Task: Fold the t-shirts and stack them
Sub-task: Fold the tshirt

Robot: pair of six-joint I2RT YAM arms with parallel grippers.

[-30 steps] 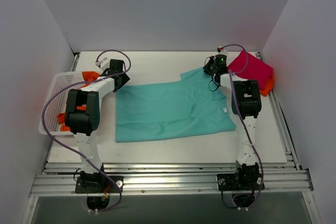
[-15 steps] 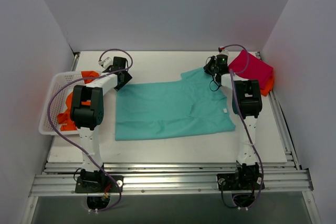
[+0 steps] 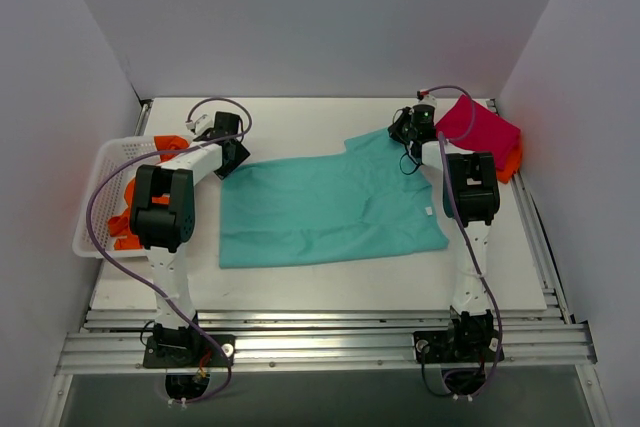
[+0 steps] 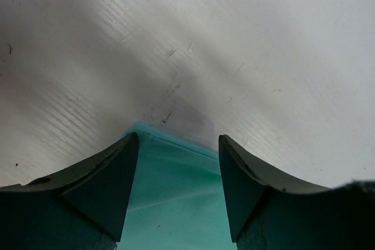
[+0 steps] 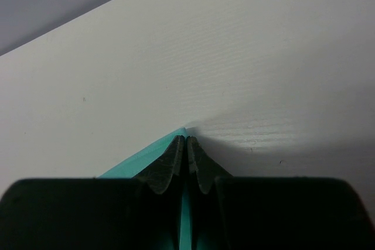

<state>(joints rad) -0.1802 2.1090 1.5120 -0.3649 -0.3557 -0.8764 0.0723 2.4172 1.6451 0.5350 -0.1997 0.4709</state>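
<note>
Drawn slightly off the basket (image 3: 100,172) since a second ago, the left gripper (image 4: 179,137) stands partly open with a corner of the teal t-shirt (image 3: 320,212) between its fingers and bare table (image 4: 246,39) beyond their tips, while the right gripper (image 5: 186,140) pinches another corner tight.

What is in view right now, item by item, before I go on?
teal t-shirt: one, teal, spread flat mid-table.
magenta t-shirt: one, magenta, folded at the far right corner.
orange t-shirt: one, orange, under the magenta t-shirt, only its edge showing.
orange cloth: count unclear, orange, bunched in the basket.
basket: one, white mesh, at the left table edge.
table: one, white.
rails: silver, along the near edge.
left pincer: one, black, open over the teal t-shirt's far left corner.
right pincer: one, black, shut on the teal t-shirt's far right edge.
</note>
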